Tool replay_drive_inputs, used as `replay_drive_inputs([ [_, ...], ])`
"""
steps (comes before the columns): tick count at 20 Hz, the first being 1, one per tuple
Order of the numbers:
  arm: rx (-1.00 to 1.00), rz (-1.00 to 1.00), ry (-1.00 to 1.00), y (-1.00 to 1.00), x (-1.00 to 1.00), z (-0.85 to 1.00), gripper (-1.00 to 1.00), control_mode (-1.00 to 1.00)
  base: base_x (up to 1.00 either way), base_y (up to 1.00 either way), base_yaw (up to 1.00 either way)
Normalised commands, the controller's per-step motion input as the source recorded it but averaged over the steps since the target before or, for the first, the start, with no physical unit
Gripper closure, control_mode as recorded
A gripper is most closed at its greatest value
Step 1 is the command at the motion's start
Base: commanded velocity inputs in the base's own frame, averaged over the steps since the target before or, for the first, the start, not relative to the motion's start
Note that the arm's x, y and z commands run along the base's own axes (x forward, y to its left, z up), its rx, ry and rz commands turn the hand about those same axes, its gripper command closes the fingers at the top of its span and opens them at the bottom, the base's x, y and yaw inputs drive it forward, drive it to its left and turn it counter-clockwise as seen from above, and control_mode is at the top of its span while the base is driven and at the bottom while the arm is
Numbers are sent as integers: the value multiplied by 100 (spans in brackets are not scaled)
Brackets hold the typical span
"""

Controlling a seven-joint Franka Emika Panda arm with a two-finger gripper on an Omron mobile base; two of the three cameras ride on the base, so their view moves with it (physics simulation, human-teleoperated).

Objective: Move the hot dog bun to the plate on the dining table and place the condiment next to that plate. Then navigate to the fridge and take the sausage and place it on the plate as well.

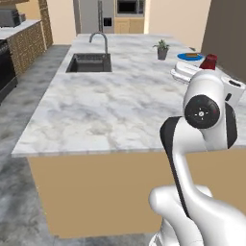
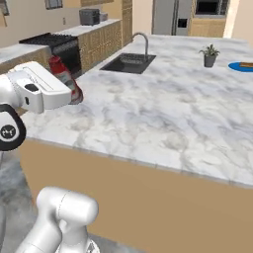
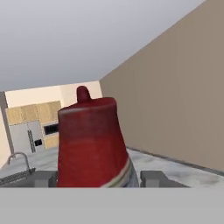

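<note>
Carrying the condiment toward the plate

Holding the condiment (image 3: pixel 92 146) in the hand (image 3: pixel 98 178), fingers set partway apart and closed against the bottle's sides, one grey fingertip (image 3: pixel 43 179) visible on each flank in the hand view. Bottle lifted clear of the desk (image 1: pixel 110 105), seen as a dark red shape beside the white wrist in both base views (image 1: pixel 208 61) (image 2: pixel 63 76).

Blue plate (image 1: pixel 189 56) lying at the far right of the desk, beyond a small potted plant (image 1: pixel 162 49); well apart from the hand. Orange-brown hot dog bun (image 1: pixel 193 55) apparently resting on that plate, judged as first step done, though small and hard to confirm.

Judged status: second step under way, condiment in transit, not yet set down beside the plate. Remaining: placement next to the plate, then the drive to the fridge (image 1: pixel 89 15) at the back of the room, doors shut, and retrieval of the sausage for the plate.
</note>
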Motion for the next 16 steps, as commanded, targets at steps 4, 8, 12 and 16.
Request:
replay_drive_inputs([
  [4, 0, 0, 0, 0, 0, 0, 100, 100, 0, -100, 0],
  [8, 0, 0, 0, 0, 0, 0, 100, 100, 0, -100, 0],
  [12, 0, 0, 0, 0, 0, 0, 100, 100, 0, -100, 0],
  [16, 0, 0, 0, 0, 0, 0, 100, 100, 0, -100, 0],
])
